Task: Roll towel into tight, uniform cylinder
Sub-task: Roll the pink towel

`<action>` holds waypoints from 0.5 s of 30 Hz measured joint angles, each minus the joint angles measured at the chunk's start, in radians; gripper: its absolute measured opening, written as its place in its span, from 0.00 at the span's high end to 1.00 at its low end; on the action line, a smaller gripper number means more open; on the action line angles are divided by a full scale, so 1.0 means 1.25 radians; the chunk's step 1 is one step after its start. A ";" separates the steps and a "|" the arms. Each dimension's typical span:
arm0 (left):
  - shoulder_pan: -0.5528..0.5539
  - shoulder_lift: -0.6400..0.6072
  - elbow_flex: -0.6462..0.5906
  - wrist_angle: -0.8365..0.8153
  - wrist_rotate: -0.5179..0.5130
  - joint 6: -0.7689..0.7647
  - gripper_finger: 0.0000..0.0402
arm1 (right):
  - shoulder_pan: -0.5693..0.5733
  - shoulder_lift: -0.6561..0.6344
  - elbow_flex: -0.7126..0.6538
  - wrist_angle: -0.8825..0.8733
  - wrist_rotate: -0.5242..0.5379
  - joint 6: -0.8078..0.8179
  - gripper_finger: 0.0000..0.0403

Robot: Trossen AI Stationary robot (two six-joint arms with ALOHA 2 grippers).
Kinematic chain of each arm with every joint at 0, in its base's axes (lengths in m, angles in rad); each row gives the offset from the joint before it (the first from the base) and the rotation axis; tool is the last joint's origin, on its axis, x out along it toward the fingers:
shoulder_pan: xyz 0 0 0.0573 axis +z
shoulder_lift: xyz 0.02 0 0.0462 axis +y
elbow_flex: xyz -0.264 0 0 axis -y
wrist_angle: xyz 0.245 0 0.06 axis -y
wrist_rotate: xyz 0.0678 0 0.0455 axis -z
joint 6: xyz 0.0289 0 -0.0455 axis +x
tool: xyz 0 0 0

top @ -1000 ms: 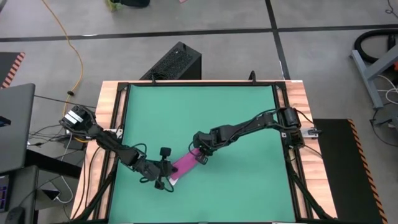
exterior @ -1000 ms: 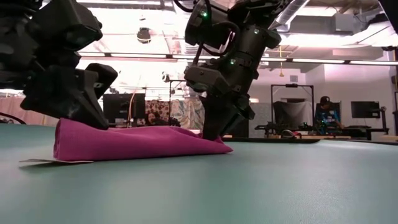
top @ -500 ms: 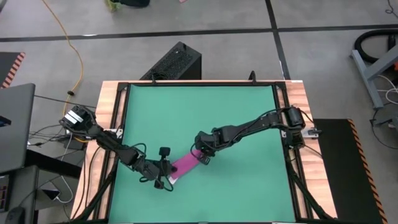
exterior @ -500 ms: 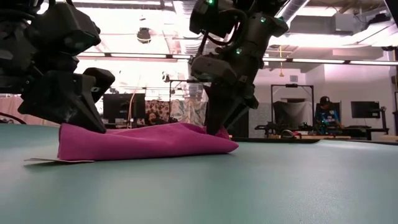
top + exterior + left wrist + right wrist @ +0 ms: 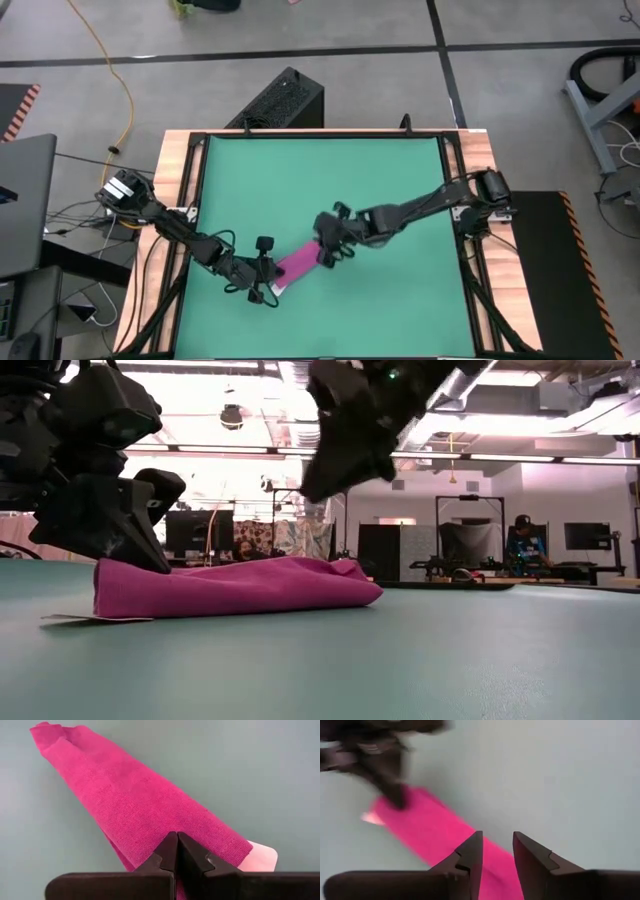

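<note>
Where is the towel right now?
In the high view, the towel lies on the green mat, between left gripper and right gripper.

Towel (image 5: 296, 266) lying on mat (image 5: 380, 190), front-left of centre. Left gripper (image 5: 267, 284) at its near-left end; right gripper (image 5: 327, 252) seemingly just above far-right end.
</note>
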 joint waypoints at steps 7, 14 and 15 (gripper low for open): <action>0.000 0.000 0.000 -0.002 0.001 0.001 1.00 | 0.018 0.024 -0.202 0.437 -0.059 -0.043 0.75; 0.000 -0.001 0.000 -0.003 0.001 0.001 1.00 | 0.009 0.023 -0.312 0.623 -0.071 -0.032 0.79; 0.000 -0.001 0.000 -0.002 0.001 0.000 1.00 | 0.011 0.024 -0.318 0.624 -0.071 -0.032 0.80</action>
